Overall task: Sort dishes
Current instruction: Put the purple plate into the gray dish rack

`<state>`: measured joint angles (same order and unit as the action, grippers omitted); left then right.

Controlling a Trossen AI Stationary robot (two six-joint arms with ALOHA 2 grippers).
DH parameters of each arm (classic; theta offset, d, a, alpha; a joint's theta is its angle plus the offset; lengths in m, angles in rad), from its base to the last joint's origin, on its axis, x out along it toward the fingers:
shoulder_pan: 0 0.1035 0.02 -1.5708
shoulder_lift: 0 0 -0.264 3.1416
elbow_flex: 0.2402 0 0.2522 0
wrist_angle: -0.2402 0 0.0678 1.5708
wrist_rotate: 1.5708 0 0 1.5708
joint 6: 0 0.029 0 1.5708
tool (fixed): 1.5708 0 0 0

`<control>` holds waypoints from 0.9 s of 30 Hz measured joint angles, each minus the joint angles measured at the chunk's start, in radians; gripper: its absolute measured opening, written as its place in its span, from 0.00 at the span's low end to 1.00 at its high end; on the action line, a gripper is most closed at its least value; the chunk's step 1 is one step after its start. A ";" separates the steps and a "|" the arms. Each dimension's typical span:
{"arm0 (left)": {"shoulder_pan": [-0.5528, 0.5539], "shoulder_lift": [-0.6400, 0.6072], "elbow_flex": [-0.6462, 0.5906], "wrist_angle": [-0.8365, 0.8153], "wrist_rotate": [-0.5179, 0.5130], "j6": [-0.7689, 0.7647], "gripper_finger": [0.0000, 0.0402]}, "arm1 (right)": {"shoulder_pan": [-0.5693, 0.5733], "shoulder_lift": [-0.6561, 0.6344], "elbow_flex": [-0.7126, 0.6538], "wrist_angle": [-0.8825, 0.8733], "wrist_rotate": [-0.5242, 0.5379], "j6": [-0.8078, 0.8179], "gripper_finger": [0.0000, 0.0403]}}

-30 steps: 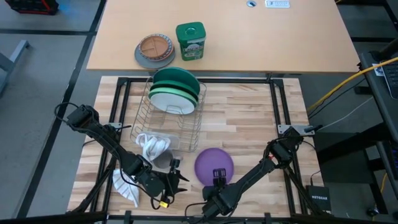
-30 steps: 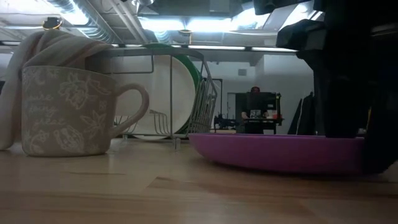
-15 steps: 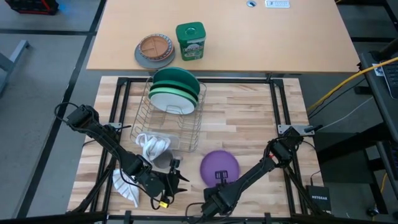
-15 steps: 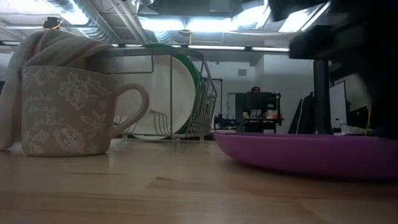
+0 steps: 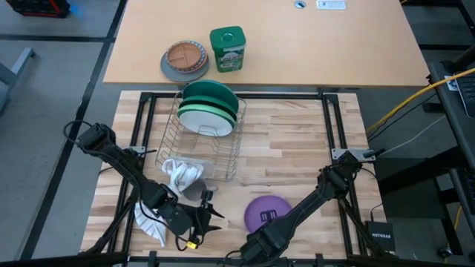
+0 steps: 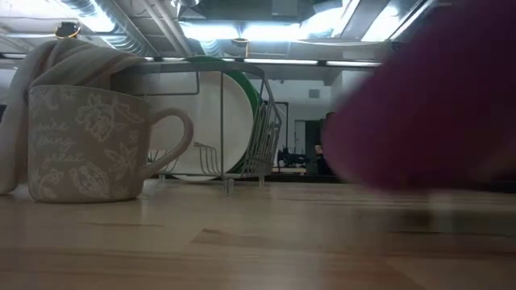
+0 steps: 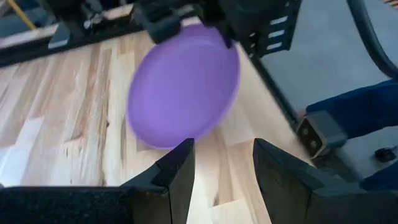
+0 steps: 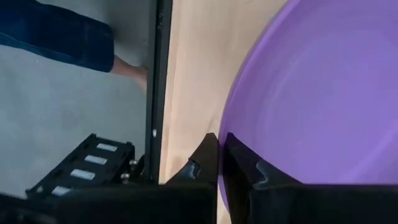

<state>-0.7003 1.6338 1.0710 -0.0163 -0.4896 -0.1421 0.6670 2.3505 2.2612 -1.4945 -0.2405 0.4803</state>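
While the teal plate (image 5: 210, 92), green plate (image 5: 211, 108) and white plate (image 5: 208, 122) already stand in the dish rack (image 5: 199, 152), the right hand (image 5: 269, 217) is clamped on the purple plate's (image 5: 269, 211) rim near the desk's (image 5: 297, 148) front edge, unracked, and the left hand (image 5: 211, 216) waits nearby, fingers apart.

A lab or workshop: exposed ceiling ducts (image 6: 121, 32), a black-framed wooden bench (image 5: 297, 141), trailing yellow cable (image 5: 415, 96)

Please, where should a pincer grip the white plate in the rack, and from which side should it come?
Probably the top rim, coming from above. The white plate stands on edge in the wire rack, with the green plates close behind, so its faces and lower edge are blocked. Only the upper rim stands clear of the wires for fingers to straddle.
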 joint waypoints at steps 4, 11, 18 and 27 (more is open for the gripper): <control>-0.020 -0.039 0.000 0.004 0.000 0.025 0.38 | -0.014 -0.030 0.084 -0.053 0.002 -0.015 0.02; -0.042 -0.110 0.000 0.008 0.000 0.040 0.38 | -0.056 -0.161 0.057 -0.027 0.020 -0.017 0.02; -0.056 -0.151 0.000 0.011 -0.003 0.037 0.38 | -0.111 -0.270 0.067 -0.014 0.044 -0.019 0.02; -0.051 -0.156 0.000 0.015 -0.013 -0.073 0.38 | -0.137 -0.415 0.093 0.101 0.084 -0.044 0.01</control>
<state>-0.7509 1.4776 1.0710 -0.0014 -0.5026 -0.2148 0.5297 1.9356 2.3546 -1.3935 -0.1566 0.4362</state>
